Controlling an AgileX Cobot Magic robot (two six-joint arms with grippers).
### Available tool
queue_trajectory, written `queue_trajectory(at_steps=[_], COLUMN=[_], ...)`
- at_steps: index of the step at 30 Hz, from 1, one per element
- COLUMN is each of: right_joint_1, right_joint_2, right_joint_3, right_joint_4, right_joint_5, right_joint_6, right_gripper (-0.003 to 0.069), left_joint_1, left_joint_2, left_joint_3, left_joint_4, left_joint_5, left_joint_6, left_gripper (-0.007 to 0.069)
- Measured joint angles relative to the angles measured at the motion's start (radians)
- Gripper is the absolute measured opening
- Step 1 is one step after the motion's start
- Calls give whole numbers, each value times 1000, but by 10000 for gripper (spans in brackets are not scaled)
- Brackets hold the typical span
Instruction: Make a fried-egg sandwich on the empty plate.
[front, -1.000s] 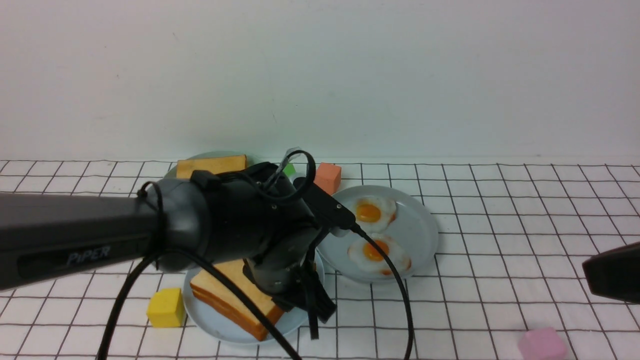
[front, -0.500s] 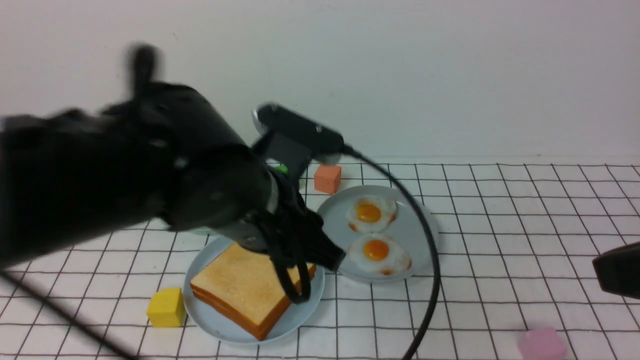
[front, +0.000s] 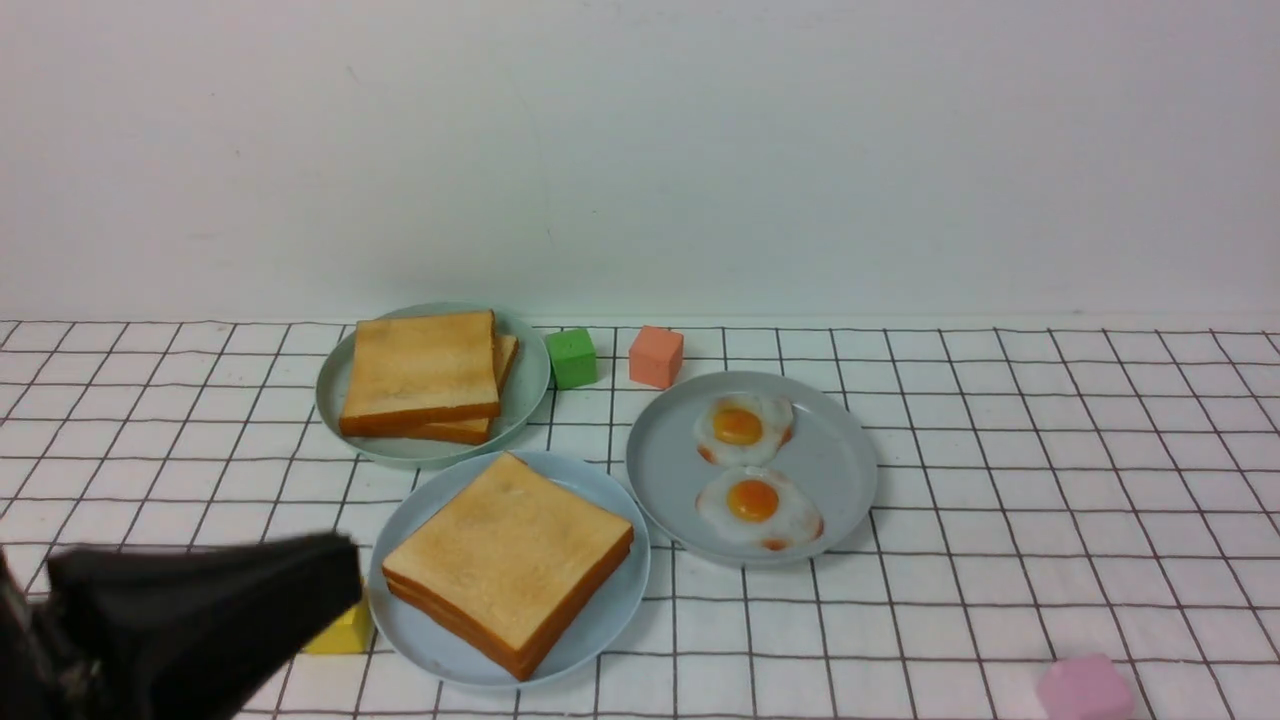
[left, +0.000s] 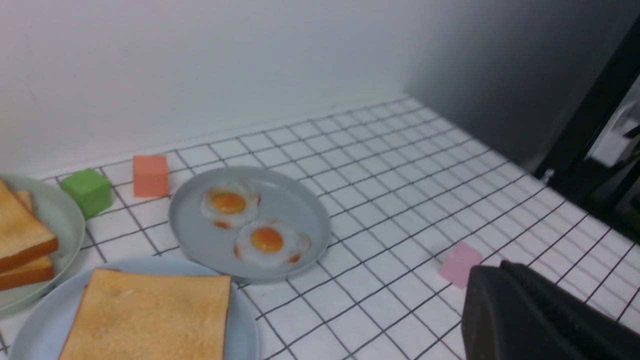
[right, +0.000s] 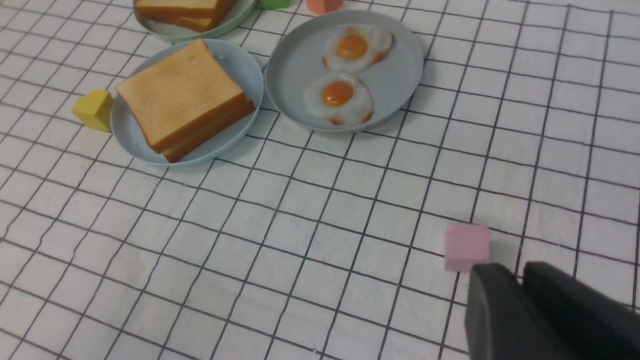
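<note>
At lower centre of the front view the fried-egg sandwich (front: 505, 545) sits on the plate (front: 610, 620), filling unseen; left tool (left: 492, 280) together and empty, right tool (right: 518, 272) slightly apart, empty; judged: back both tools away high and wide so nothing nudges the stack

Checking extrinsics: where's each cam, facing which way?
Front: between the arms, facing the wall; left arm low left.
Left wrist: on the left arm, looking over the egg plate; left gripper in frame.
Right wrist: on the right arm, angled down at the cloth; right gripper in frame.
Shared: all show the toast stack and pink cube.
</note>
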Motion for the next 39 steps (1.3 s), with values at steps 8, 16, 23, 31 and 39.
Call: queue_trajectory(at_steps=[8, 16, 23, 31, 39], right_joint_1=[0, 0, 0, 0, -241], right_joint_2=[-186, -210, -210, -211, -315], right_joint_3=[162, 279, 340, 345, 504], right_joint_4=[-24, -32, -40, -41, -43], right_joint_5=[-66, -214, -264, -266, -474], right_joint_6=[140, 166, 167, 167, 164], right_gripper=[101, 106, 114, 116, 7], left_joint_1=[0, 0, 0, 0, 0], left_joint_2=[-146, -146, -146, -146, -146], left_joint_3=[226, 245, 245, 245, 245], left_joint_4=[-6, -6, -7, -7, -7], left_joint_5=[-185, -126, -67, -55, -53], left_joint_6=[0, 0, 0, 0, 0], left_gripper=[-13, -13, -13, -13, -13])
